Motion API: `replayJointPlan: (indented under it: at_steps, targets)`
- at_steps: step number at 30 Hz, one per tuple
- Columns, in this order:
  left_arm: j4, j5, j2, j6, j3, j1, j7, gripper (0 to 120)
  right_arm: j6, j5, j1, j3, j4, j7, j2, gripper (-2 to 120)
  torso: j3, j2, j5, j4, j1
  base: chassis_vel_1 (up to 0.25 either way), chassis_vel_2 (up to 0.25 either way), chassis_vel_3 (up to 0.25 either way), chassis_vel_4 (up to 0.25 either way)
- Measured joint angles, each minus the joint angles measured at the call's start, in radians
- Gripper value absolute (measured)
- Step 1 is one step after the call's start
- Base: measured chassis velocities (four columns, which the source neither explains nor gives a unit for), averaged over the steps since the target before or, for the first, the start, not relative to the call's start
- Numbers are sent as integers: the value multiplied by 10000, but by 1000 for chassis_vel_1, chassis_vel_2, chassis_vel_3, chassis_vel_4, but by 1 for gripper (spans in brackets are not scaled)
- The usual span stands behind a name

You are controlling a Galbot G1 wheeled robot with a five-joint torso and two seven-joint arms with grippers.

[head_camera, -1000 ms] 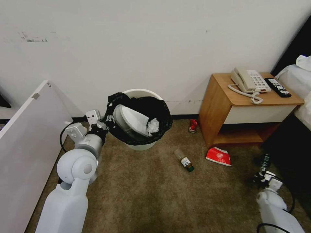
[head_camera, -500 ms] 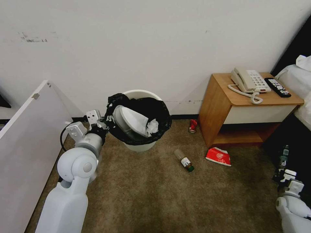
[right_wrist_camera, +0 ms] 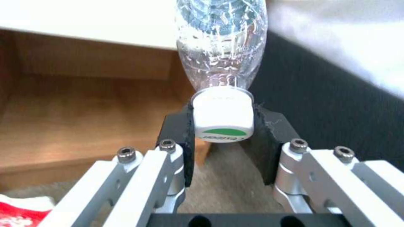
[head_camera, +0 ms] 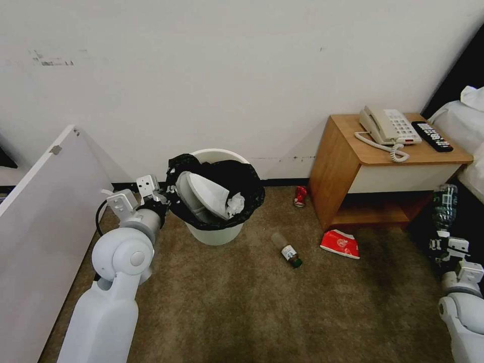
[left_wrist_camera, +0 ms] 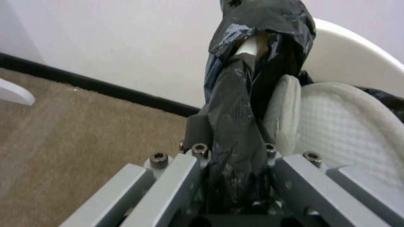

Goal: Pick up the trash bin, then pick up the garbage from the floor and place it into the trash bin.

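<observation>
So, what we've got going on:
Left pincer (head_camera: 164, 194): clamped on the bag-covered rim of the round white plastic trash bin with the crinkled black liner (head_camera: 216, 233), which we're holding tilted beside the wall.
Inside the bin: a white slipper (head_camera: 206, 194) and a crumpled white tissue (head_camera: 235, 203).
Right pincer (right_wrist_camera: 223, 126): we've got it squeezed on the white cap of a clear plastic water bottle (right_wrist_camera: 222, 47), cap down, near the wooden nightstand (head_camera: 348, 166).
Carpet (head_camera: 252, 302): a small brown glass bottle (head_camera: 287, 249), a red-and-white packet (head_camera: 341, 243) and a red can (head_camera: 300, 195) lying loose.
Tabletop: beige telephone (head_camera: 387, 126), black remote control (head_camera: 432, 135).
</observation>
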Motion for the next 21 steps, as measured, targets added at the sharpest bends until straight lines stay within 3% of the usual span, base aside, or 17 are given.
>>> replayJointPlan:
  at_steps: [8, 21]
  targets:
    - [-75, -144, 66, 252, -1, 82, -219, 4, -17, -42, -284, 31, 909, -37, 22, 27, 0, 0, 0, 2, 0, 0, 0, 0, 0]
    - [-175, -557, 163, 515, 185, 160, -644, 4, -21, -100, -1192, 152, 3542, -281, -251, 27, 0, 1, -1, 1, 0, 0, 0, 0, 0]
